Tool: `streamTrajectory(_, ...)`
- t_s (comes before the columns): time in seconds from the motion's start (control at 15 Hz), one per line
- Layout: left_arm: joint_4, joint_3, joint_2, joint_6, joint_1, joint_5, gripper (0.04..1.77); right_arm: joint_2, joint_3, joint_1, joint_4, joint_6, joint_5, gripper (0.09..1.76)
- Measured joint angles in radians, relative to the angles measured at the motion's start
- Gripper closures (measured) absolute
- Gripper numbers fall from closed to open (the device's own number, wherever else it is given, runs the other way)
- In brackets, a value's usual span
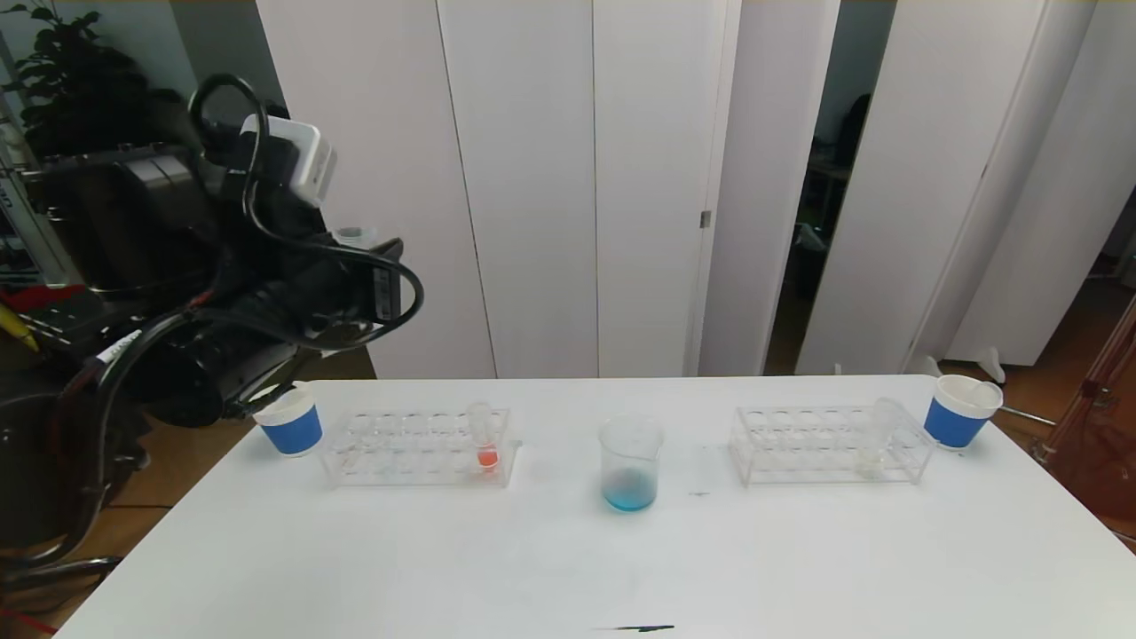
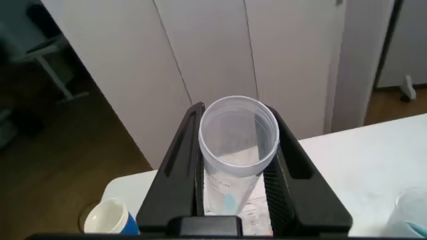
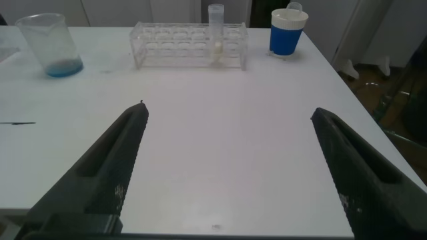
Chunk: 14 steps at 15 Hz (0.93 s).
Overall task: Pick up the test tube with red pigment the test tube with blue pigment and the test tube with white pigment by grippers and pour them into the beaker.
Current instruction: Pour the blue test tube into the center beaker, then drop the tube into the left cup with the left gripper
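My left gripper (image 2: 237, 115) is shut on the test tube with blue pigment (image 2: 235, 143), a clear tube with only a trace of blue at its bottom. It hangs high above the table's left end, gripper (image 1: 383, 266) and tube rim (image 1: 355, 235) both showing in the head view. At mid-table stands the beaker (image 1: 631, 461), blue liquid at its bottom. The test tube with red pigment (image 1: 485, 439) stands in the left rack (image 1: 390, 453). In the right rack (image 1: 799, 444) stands the test tube with white pigment (image 3: 216, 33). Low over the table's near right part, my right gripper (image 3: 229, 113) is open and empty.
A blue paper cup (image 1: 291, 424) stands left of the left rack, under my raised left arm. Another blue cup (image 1: 958, 413) stands at the far right corner. White screen panels (image 1: 532, 177) stand behind the table. A dark mark (image 1: 643, 628) lies near the front edge.
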Motion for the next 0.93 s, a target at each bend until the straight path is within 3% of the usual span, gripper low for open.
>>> streamTrajectory(0.13, 0.0, 0.014, -0.006, -0.029, 0.086, 0.099, 1.23, 0.0, 0.0, 0.0, 0.0, 0.0, 0.0, 0.1)
streamTrajectory(0.27, -0.002, 0.027, -0.001, -0.152, 0.17, 0.155, 1.23, 0.0, 0.0, 0.0, 0.0, 0.0, 0.0, 0.1)
streamTrajectory(0.33, -0.002, 0.03, 0.005, -0.236, 0.207, 0.158, 1.23, 0.0, 0.0, 0.0, 0.0, 0.0, 0.0, 0.1)
streamTrajectory(0.47, -0.001, 0.027, 0.027, -0.295, 0.27, 0.158, 1.23, 0.0, 0.0, 0.0, 0.0, 0.0, 0.0, 0.1)
streamTrajectory(0.67, -0.041, 0.002, 0.081, -0.298, 0.357, 0.161, 1.23, 0.0, 0.0, 0.0, 0.0, 0.0, 0.0, 0.1)
streamTrajectory(0.93, -0.17, -0.08, 0.192, -0.294, 0.408, 0.157, 1.23, 0.0, 0.0, 0.0, 0.0, 0.0, 0.0, 0.1)
